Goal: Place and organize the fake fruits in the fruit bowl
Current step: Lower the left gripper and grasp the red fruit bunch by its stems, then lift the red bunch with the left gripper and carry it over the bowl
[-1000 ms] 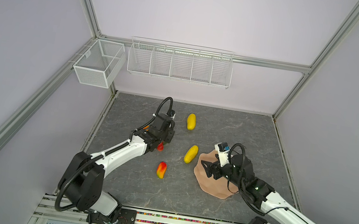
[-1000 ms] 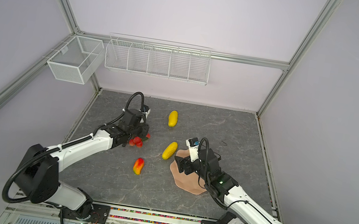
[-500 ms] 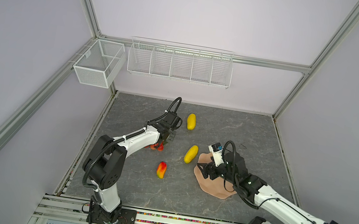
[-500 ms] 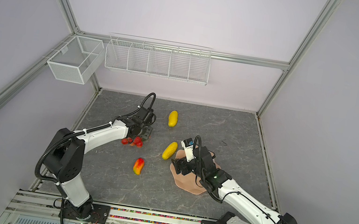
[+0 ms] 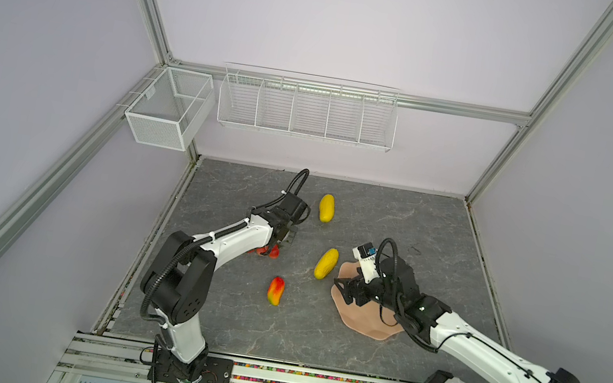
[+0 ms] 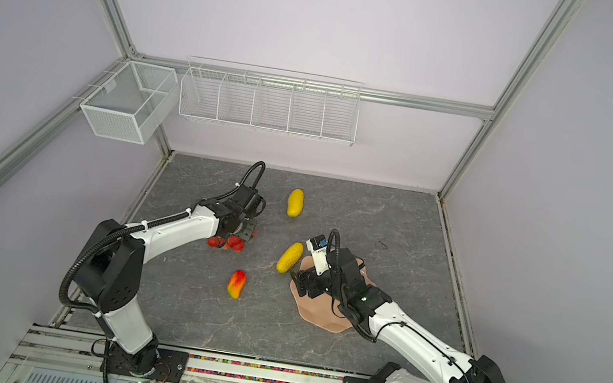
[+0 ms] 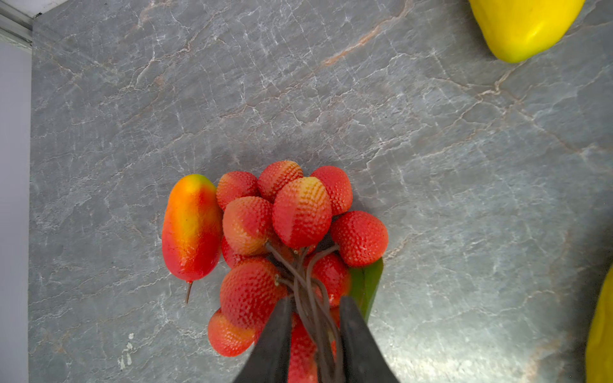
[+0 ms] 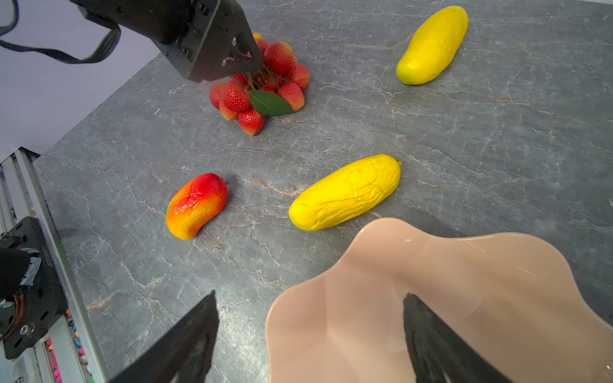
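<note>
Funny thing: both top views show just one red-orange mango (image 5: 275, 290) out on the grey marbled tabletop (image 5: 396, 224), because the left arm covers the other one. The left wrist view gives it away: the second mango (image 7: 192, 228) lies flat right against the bunch of red lychees (image 7: 298, 215), toward the tabletop's left edge. That view also shows the left jaws pinching the bunch's brown stems, lychees resting on the tabletop, a green leaf (image 7: 365, 282) poking out beside them.

The right wrist view is the clear one for the right jaws. They're spread wide and holding nothing, one side over the peach-pink fruit bowl (image 8: 464, 282), the other over bare tabletop. The bowl sits right of the middle, nearer the front edge. One yellow fruit (image 8: 345, 192) is just beside its rim, and the other yellow fruit (image 5: 327, 208) is well apart toward the back edge.

Room: pale lilac walls, aluminium frame, a long wire basket (image 5: 307, 110) and a small mesh basket (image 5: 166, 110) hung at the back.
</note>
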Controlling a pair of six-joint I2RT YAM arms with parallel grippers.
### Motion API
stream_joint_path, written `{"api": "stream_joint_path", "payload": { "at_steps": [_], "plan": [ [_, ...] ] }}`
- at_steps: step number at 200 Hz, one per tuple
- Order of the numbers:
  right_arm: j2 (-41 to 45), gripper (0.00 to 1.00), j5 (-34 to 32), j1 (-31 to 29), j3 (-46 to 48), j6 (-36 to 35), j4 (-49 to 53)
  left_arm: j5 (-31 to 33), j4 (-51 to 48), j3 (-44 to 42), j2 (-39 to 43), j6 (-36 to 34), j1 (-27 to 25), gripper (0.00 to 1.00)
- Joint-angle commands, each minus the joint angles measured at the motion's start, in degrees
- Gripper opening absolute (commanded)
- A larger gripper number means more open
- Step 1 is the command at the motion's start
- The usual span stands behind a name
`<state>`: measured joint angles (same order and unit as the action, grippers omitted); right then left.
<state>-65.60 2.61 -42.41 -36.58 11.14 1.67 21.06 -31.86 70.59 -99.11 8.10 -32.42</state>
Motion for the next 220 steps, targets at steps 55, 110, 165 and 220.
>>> {"api": "stream_joint_path", "payload": {
  "at_steps": [55, 110, 165, 220],
  "plan": [
    [1.3, 0.88, -0.28, 0.26, -0.47, -0.04, -0.63, -2.81, 0.77, 1.05, -1.37, -0.59, -0.18, 0.05],
    [2.02, 0.88, -0.5, 0.31, -0.69, -0.15, 0.24, -5.19, -1.12, 2.38, 3.09, -0.02, -0.27, 0.0],
    [11.56, 0.89, -3.27, 6.88, 2.48, 6.59, 8.86, -9.48, -3.7, 5.96, 12.7, 0.02, -6.29, 0.0],
    [27.82, 0.88, -4.32, 10.2, 5.64, 15.37, 27.44, -14.78, -2.31, 12.66, 11.7, 5.0, -21.16, 0.0]
  ]
}}
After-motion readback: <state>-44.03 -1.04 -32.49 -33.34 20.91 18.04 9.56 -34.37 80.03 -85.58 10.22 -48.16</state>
